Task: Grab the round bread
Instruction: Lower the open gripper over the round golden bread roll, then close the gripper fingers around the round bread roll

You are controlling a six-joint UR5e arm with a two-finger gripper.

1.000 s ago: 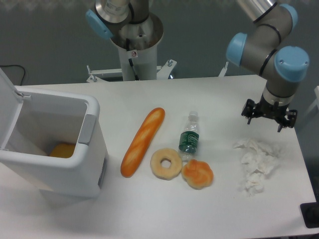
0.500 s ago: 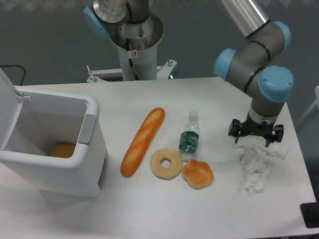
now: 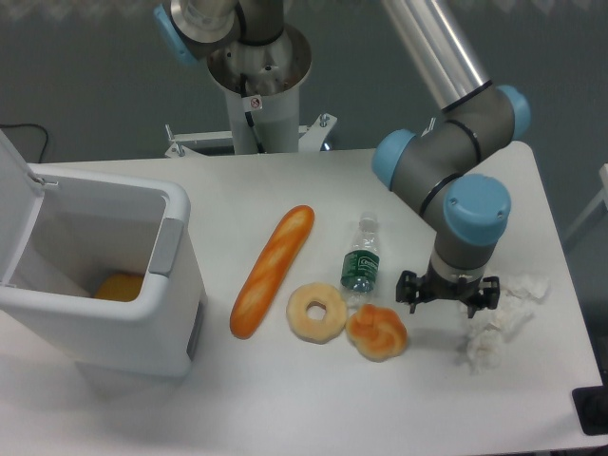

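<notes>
The round bread [image 3: 377, 331] is a small orange-brown bun with a swirled glossy top. It lies on the white table [image 3: 285, 399] near the front, touching the pale ring-shaped bread [image 3: 316, 312] on its left. My gripper [image 3: 447, 293] hangs just to the right of the bun and a little above the table. Its jaws are spread and hold nothing. It does not touch the bun.
A long orange baguette [image 3: 271, 269] lies left of the ring bread. A small water bottle [image 3: 361, 259] lies behind the bun. Crumpled white tissue [image 3: 499, 318] lies right of the gripper. An open white bin [image 3: 104, 275] with an orange item [image 3: 119, 287] inside stands at the left.
The gripper has moved left and toward the front, from the table's right edge past the tissue to just right of the round bread. The objects have not moved.
</notes>
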